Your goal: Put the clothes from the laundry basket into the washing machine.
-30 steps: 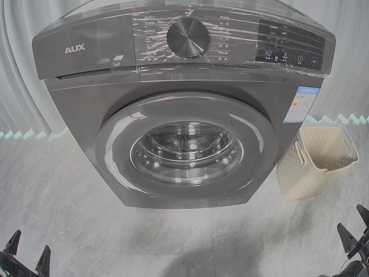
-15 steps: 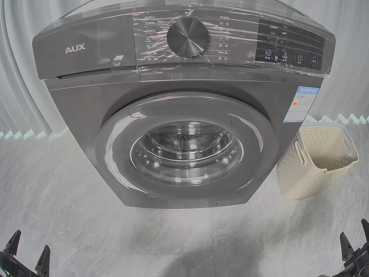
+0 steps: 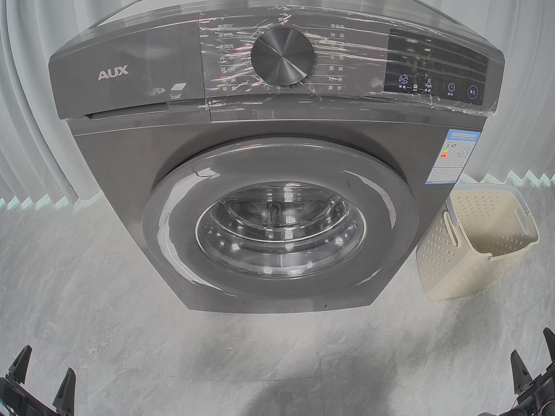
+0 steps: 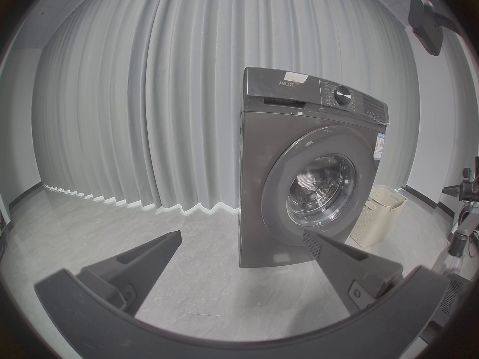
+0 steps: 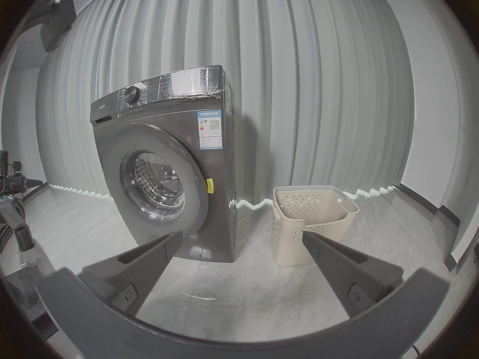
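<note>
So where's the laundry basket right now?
In the head view, the basket stands on the floor at the right, close beside the washer.

There is one washing machine, and on it one round door, one control dial, one blue-headed label and one small yellow sticker, both on its front. One cream laundry basket stands just beside the washing machine. Two grippers sit in front of the washing machine, the left gripper and the right gripper, each with two jaws.
</note>
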Controlling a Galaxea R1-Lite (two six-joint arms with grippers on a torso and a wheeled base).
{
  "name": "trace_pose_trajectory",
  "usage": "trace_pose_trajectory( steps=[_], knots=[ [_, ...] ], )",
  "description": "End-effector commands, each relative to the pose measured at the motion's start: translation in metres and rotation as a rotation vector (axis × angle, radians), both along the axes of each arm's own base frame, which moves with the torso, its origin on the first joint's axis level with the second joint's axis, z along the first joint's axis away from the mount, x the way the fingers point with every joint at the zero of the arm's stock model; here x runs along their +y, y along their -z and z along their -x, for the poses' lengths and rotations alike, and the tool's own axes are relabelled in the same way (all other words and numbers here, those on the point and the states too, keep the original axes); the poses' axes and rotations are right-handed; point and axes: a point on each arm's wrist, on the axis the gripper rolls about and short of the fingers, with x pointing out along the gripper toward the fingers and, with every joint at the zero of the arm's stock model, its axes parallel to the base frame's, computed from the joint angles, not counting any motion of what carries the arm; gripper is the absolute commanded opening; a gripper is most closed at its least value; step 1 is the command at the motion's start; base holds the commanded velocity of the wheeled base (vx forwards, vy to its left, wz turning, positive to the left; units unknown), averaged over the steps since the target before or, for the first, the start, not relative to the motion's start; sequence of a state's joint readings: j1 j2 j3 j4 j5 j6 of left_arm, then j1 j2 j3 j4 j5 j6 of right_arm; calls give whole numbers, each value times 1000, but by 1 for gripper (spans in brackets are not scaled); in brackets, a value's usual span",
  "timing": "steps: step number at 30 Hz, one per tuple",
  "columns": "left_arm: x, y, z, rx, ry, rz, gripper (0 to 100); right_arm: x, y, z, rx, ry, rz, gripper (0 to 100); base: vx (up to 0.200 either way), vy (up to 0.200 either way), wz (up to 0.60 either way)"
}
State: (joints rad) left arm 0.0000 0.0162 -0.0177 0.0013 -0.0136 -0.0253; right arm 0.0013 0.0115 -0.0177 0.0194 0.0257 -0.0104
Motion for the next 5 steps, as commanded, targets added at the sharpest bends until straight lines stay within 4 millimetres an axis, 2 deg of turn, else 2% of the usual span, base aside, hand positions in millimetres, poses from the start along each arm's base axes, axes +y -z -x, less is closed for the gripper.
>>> trace_pose_trajectory(
  steps=[1,5],
  knots=[
    [0,5,0,0,0,-1,100,0,4,0,1,-1,0,100,0,0,0],
    [0,5,0,0,0,-1,100,0,4,0,1,-2,-1,100,0,0,0]
  ],
)
